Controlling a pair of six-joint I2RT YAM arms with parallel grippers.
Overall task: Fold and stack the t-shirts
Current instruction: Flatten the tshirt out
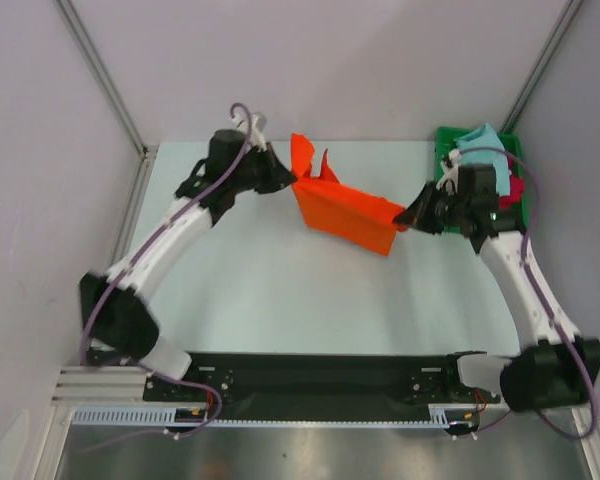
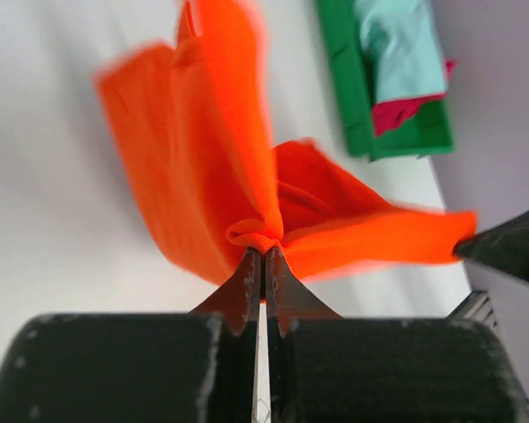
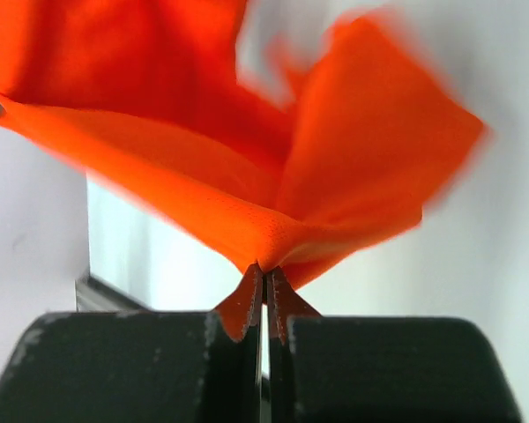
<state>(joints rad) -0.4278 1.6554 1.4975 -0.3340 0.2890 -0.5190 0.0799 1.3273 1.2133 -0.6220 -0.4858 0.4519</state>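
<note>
An orange t-shirt hangs stretched between both arms above the table's far middle. My left gripper is shut on its left corner, and the cloth bunches at the fingertips of that gripper. At the shirt's right corner, my right gripper is shut on the fabric, pinched at its tips. The orange t-shirt billows and blurs, as does the same cloth in the right wrist view. A light teal t-shirt and a crimson red t-shirt lie piled in the tray.
A green plastic tray stands at the table's far right corner, also seen as a green tray in the left wrist view. Pale walls and metal frame posts close in the table's back and sides.
</note>
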